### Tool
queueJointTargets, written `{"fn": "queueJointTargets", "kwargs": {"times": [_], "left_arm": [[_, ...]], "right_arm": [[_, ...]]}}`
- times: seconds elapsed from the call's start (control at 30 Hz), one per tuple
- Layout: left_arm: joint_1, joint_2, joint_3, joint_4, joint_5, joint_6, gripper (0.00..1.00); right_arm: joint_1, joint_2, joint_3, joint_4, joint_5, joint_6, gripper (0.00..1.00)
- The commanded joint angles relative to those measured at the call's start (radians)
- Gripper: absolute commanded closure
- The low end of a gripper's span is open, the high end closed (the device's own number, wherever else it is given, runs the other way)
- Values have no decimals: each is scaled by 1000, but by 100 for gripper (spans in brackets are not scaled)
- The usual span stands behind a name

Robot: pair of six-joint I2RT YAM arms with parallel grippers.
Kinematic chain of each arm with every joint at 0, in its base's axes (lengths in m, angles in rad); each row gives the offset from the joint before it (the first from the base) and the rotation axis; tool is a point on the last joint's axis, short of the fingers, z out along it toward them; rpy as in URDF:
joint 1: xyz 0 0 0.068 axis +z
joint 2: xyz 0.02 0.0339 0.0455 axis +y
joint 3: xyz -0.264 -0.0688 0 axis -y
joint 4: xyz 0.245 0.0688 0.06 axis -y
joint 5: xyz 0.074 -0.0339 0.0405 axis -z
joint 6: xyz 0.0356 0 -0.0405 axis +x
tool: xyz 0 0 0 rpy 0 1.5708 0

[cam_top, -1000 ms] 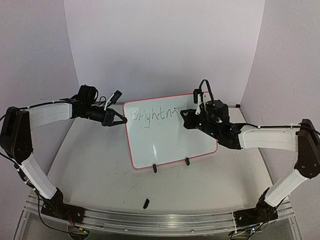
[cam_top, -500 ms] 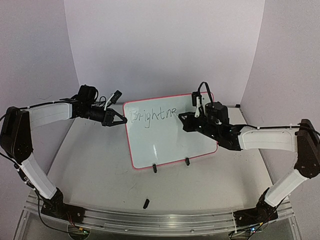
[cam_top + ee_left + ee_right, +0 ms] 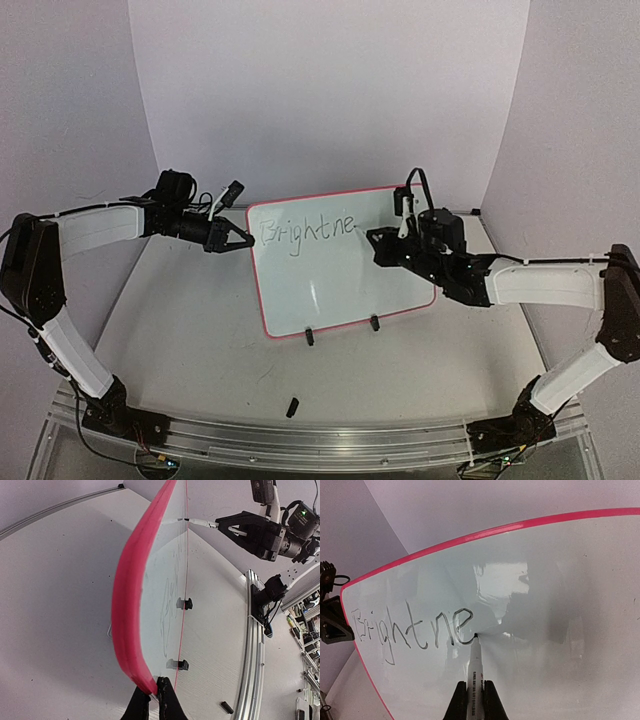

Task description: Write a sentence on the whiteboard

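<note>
The whiteboard [image 3: 350, 285], glossy white with a red-pink frame, stands upright at mid-table. My left gripper [image 3: 243, 240] is shut on its upper left corner; in the left wrist view the gripper [image 3: 154, 697] pinches the pink frame [image 3: 129, 595]. The sentence [image 3: 305, 230] reads "Brightne" along the top. My right gripper [image 3: 376, 240] is shut on a white marker [image 3: 476, 665], whose tip touches the whiteboard [image 3: 560, 580] at the tail of the last "e" of the sentence [image 3: 415, 627]. The right gripper [image 3: 475, 687] points straight at the board.
Two black clip feet [image 3: 309, 336] [image 3: 375, 322] hold the board's lower edge. A small black marker cap [image 3: 292, 407] lies on the table near the front rail [image 3: 300, 440]. White backdrop walls stand close behind and beside the board.
The letter "e" has been added after "Brightn". My right gripper and marker have shifted slightly right along the board. The left arm has not moved.
</note>
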Motion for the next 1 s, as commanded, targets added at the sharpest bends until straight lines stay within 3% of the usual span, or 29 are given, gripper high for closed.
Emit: {"fn": "queueJointTargets", "kwargs": {"times": [0.0, 0.67, 0.97], "left_arm": [[-20, 10, 30, -23, -59, 99, 100], [-20, 15, 31, -21, -59, 99, 100], [-19, 17, 31, -23, -60, 101, 100]], "right_arm": [[-3, -74, -14, 42, 35, -6, 100], [-6, 11, 64, 49, 113, -57, 100], [-6, 19, 55, 42, 35, -71, 100]]}}
